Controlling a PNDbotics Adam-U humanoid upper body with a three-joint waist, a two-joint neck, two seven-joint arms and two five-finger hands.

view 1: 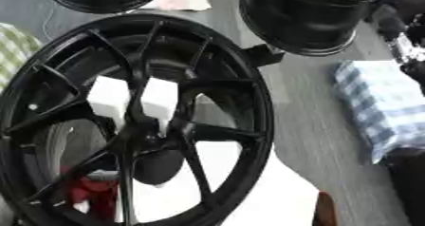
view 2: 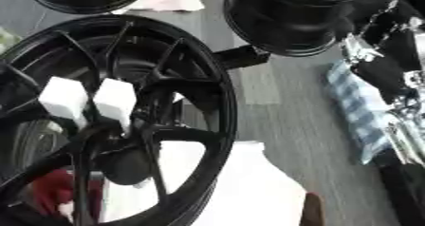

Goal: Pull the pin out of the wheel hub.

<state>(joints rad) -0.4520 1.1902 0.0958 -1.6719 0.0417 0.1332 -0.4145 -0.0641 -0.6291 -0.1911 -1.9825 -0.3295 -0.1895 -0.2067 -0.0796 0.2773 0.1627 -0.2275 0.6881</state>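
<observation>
At right, well apart from the wheel hub [view 1: 145, 146], the right hand [view 2: 386, 70] shows fingers I cannot tell open or curled.

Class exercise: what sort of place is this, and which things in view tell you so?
Probably a wheel workshop bench or demo table: a large black spoked wheel up close, more black rims behind it, and a checked cloth on the grey surface.

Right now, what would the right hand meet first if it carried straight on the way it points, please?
Probably nothing: the right hand, a dark shape just past the checked cloth, seems to point toward the picture's upper edge, and that way looks free. The wheel lies to its left. Depth is unclear.
</observation>
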